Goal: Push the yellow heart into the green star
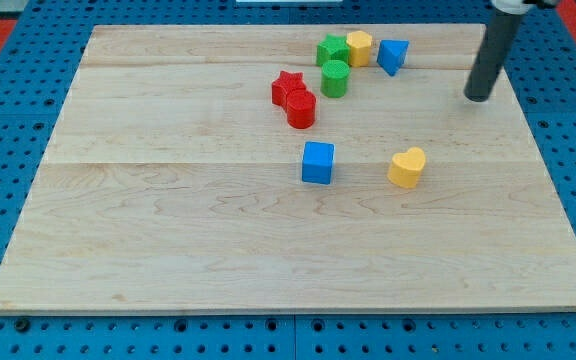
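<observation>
The yellow heart (407, 167) lies on the wooden board right of centre. The green star (331, 49) sits near the view's top, touching a yellow hexagon-like block (359, 46) on its right and close to a green cylinder (335, 78) below it. My tip (478, 97) is at the end of the dark rod at the view's upper right, up and to the right of the yellow heart and well apart from it.
A blue triangle-like block (392, 55) lies right of the yellow hexagon. A red star (287, 87) and a red cylinder (301, 108) touch left of centre. A blue cube (318, 162) lies left of the heart. The board (168, 250) rests on a blue pegboard.
</observation>
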{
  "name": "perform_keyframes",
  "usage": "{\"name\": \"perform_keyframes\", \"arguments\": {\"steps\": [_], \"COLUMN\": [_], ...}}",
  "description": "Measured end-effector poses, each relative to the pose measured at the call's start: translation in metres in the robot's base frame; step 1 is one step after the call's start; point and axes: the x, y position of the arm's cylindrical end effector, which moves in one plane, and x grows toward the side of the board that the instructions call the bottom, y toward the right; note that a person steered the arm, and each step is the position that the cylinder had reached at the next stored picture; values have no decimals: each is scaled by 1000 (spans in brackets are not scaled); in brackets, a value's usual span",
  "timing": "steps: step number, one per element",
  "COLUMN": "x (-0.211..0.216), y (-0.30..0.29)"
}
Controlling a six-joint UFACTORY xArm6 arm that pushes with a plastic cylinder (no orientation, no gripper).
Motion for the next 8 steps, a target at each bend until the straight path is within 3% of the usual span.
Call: {"name": "perform_keyframes", "arguments": {"steps": [1,3,4,6,7,8], "x": [16,138,114,54,93,83], "y": [30,-84,-137,-145,-135,-191]}}
